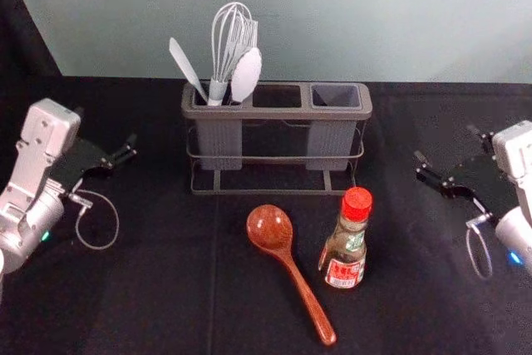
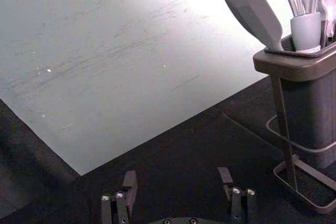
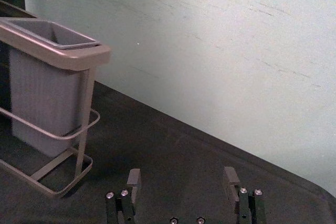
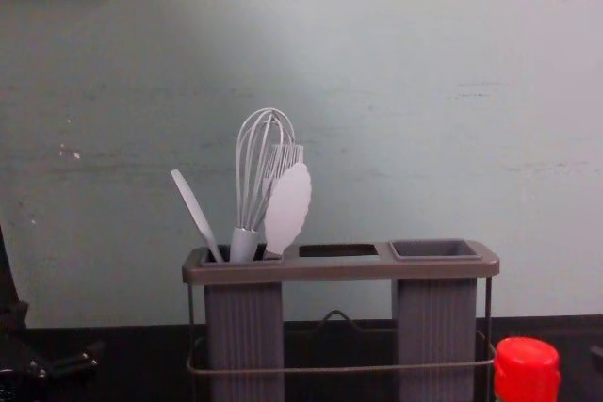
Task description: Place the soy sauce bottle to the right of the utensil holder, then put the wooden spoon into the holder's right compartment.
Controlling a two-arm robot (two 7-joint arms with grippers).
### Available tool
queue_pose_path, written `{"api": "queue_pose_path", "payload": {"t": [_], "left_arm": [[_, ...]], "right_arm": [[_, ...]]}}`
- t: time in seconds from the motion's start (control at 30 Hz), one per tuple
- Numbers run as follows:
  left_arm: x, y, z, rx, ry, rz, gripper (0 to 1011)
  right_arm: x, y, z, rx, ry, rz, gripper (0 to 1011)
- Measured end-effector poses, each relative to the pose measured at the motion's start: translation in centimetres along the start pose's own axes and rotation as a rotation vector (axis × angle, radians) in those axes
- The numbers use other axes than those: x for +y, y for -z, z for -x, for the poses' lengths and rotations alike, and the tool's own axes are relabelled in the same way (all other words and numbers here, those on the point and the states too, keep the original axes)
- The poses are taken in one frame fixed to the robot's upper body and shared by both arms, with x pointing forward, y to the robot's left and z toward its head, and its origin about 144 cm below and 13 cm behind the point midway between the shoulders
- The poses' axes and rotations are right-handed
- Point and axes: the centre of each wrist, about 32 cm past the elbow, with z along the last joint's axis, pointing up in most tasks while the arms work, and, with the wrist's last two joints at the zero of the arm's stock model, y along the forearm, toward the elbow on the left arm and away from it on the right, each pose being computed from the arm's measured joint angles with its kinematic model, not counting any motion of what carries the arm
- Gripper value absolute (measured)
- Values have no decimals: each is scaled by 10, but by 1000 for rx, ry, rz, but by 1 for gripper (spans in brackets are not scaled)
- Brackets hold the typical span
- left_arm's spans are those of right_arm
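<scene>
nothing's done yet, afaict: both parts of the job are left. the soy sauce bottle (image 1: 343, 251) stands upright on the surface (image 1: 141, 297), cap (image 1: 357, 204) up, in front of the utensil holder (image 1: 278, 113) near its r. end, so not at its r. side as req'd. the wooden spoon (image 1: 306, 287) lies flat just to the bottle's l., bowl twd the holder, handle end slanting twd the robot & a bit r. holder's r. compartment (image 1: 329, 143) has no utensil in it; whisk (image 1: 218, 91) etc. are in the l. one (image 1: 219, 139).

r. gripper (image 3: 182, 176) is spread w/ nothing btwn its fingers, out past the holder's r. side, well apart from bottle & spoon. from there the bottle is to its l. & nearer the robot; the spoon is same way, but farther off, on the bottle's far side. l. gripper (image 2: 177, 177) is also spread & empty, off the holder's l. side, looks idle for now.

next is prob. r. gripper coming back & inward to the bottle, then setting it down r. of the holder; spoon after. main risk imo: the bottle & spoon handle are close, so a wide grasp could nudge the spoon.
</scene>
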Motion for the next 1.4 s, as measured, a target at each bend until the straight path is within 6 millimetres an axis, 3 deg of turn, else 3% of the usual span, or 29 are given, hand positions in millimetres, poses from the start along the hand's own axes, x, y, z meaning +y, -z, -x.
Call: {"api": "queue_pose_path", "payload": {"t": [0.83,1.4], "left_arm": [[0,0,0,0,0,0,1011],[0,0,0,0,0,0,1011]], "right_arm": [[-73,-18,8,19,-130,-95,1003],[-94,-28,9,162,-367,-173,1003]]}}
